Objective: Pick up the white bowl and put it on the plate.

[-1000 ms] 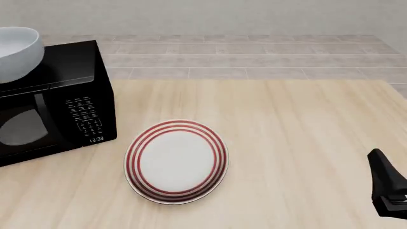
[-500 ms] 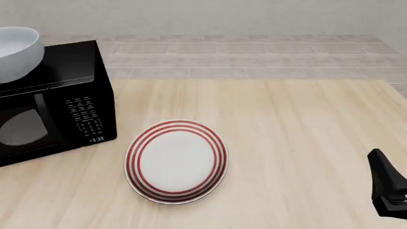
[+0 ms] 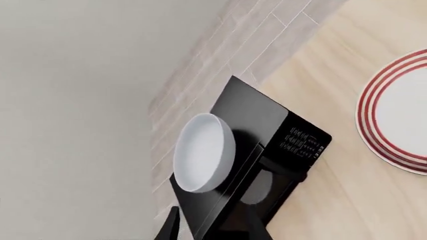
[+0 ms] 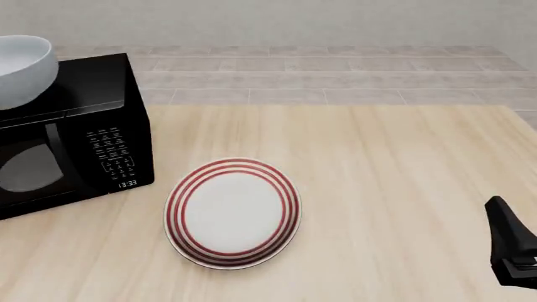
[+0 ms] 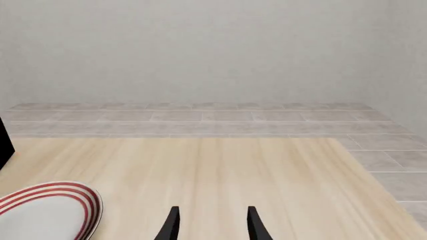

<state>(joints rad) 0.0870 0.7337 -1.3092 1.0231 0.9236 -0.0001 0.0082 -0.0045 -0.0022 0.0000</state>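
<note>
We find the white bowl (image 4: pixel 22 69) at the upper left of the front view, sitting upright on top of the black microwave (image 4: pixel 80 135), partly cut by the frame edge. The plate (image 4: pixel 232 212) lies flat on the wooden table (image 4: pixel 394 170) at lower centre, just right of the microwave and apart from it. The right gripper (image 5: pixel 211 226) is released, fingers parted over bare table, holding nothing. The left gripper (image 3: pixel 212 231) shows only its fingertips at the lower edge of the left wrist view, parted and empty, well short of the bowl.
</note>
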